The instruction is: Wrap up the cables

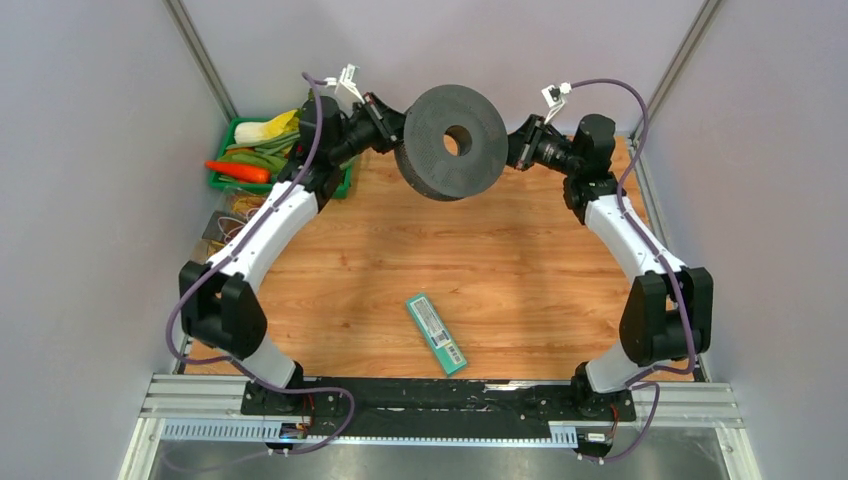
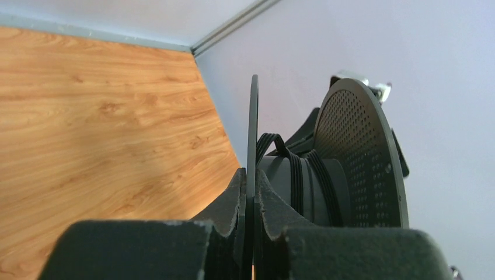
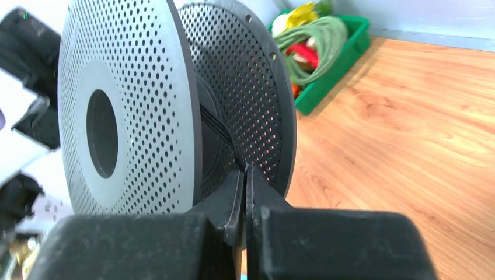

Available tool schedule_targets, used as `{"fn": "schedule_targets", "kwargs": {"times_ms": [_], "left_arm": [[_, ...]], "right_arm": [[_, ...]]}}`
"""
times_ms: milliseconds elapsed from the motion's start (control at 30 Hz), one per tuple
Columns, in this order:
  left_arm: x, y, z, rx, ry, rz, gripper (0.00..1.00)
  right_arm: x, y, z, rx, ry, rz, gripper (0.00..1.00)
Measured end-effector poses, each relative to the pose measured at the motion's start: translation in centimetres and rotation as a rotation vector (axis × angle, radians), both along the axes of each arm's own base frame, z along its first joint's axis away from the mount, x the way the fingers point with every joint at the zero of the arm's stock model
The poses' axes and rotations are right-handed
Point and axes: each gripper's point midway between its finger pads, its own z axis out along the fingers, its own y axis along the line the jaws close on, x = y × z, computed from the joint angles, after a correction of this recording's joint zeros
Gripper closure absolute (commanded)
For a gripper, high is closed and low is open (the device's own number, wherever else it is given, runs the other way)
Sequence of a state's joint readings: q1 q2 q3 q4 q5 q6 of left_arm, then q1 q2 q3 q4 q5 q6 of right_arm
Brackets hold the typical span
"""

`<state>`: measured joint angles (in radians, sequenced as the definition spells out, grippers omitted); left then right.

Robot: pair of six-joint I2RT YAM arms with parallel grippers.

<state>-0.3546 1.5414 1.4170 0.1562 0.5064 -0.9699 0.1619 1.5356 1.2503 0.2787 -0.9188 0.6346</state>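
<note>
A dark grey perforated spool (image 1: 438, 160) hangs in the air over the back of the table, between my two grippers. My left gripper (image 1: 394, 128) is shut on the thin edge of one spool flange (image 2: 253, 128), which is clamped between its fingers. Thin black cables (image 2: 296, 175) wrap the spool's core in a few bands. My right gripper (image 1: 514, 143) is at the spool's right side. In the right wrist view it (image 3: 245, 174) is shut on black cable strands (image 3: 225, 133) that run from the core between the two flanges (image 3: 131, 116) to its fingertips.
A green bin (image 1: 226, 182) with vegetables stands at the back left and shows in the right wrist view (image 3: 341, 55). A tangle of yellowish wires (image 1: 238, 208) lies in front of it. A teal flat box (image 1: 437, 333) lies on the wooden table near the front.
</note>
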Motion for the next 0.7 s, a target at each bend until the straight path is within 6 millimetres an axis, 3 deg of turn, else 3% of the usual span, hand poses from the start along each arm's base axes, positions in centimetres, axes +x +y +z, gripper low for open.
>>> {"fn": "schedule_targets", "kwargs": {"times_ms": [200,400,500,700], "left_arm": [[6.6,-2.1,-4.6,-0.062,0.218,0.062,1.0],[13.2,-3.4,-11.3,-0.046,0.3,0.152,1.0],[15.7,-3.7,-15.3,-0.028,0.335,0.198,1.0],[18.2,-3.3,-22.4,0.009,0.403,0.25,1.0]], "right_arm": [[5.9,-1.9,-3.1,0.088,0.148,-0.168,1.0],[14.0,-3.0,-10.0,0.14,0.325,-0.249,1.0],[17.0,-3.2,-13.6,0.155,0.386,-0.25,1.0],[19.6,-2.8,-20.4,0.158,0.504,-0.249,1.0]]}}
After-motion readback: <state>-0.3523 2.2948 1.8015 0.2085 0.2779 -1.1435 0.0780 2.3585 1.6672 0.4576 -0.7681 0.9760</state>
